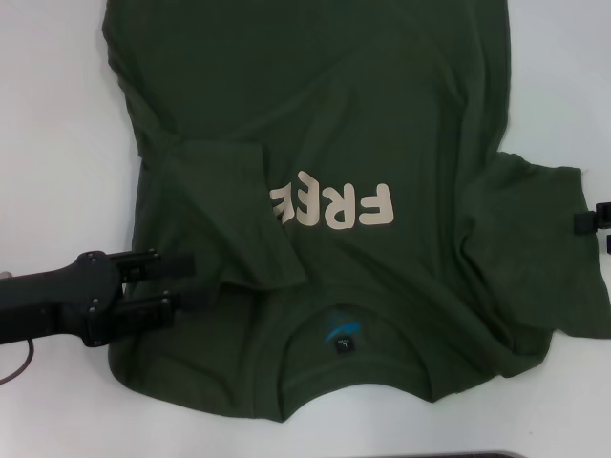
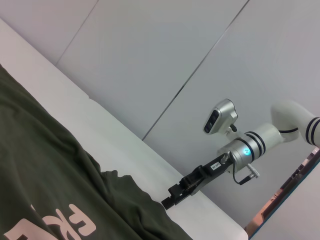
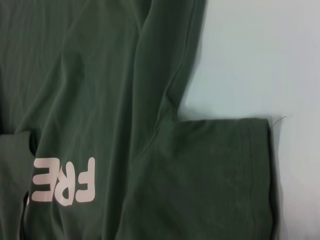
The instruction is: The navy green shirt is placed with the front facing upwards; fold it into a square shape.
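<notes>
The navy green shirt (image 1: 382,114) lay front up on the white bench (image 1: 48,114), spread across most of the head view with its collar toward the robot and its hem running off the far edge. The cream letters "FREE" (image 1: 334,205) read upside down from the head camera, and the last letter was partly covered by cloth. A blue mark and small label (image 1: 342,334) showed inside the collar.

The shirt's sleeve on the robot's left (image 1: 229,215) was folded inward over the chest, its edge reaching the lettering. The sleeve on the robot's right (image 1: 539,248) was spread flat on the bench, wrinkled where it met the body.

The left gripper (image 1: 186,281) was raised well above the shirt's left edge near the shoulder, its 2 jaws spread apart with nothing between them, their tips over the fabric beside the folded sleeve.

The right gripper (image 1: 594,221) showed only as a black tip at the right edge of the head view, beside the right sleeve's cuff. In the left wrist view it appeared farther off at the shirt's edge (image 2: 172,197); whether its jaws were open or closed could not be told.
</notes>
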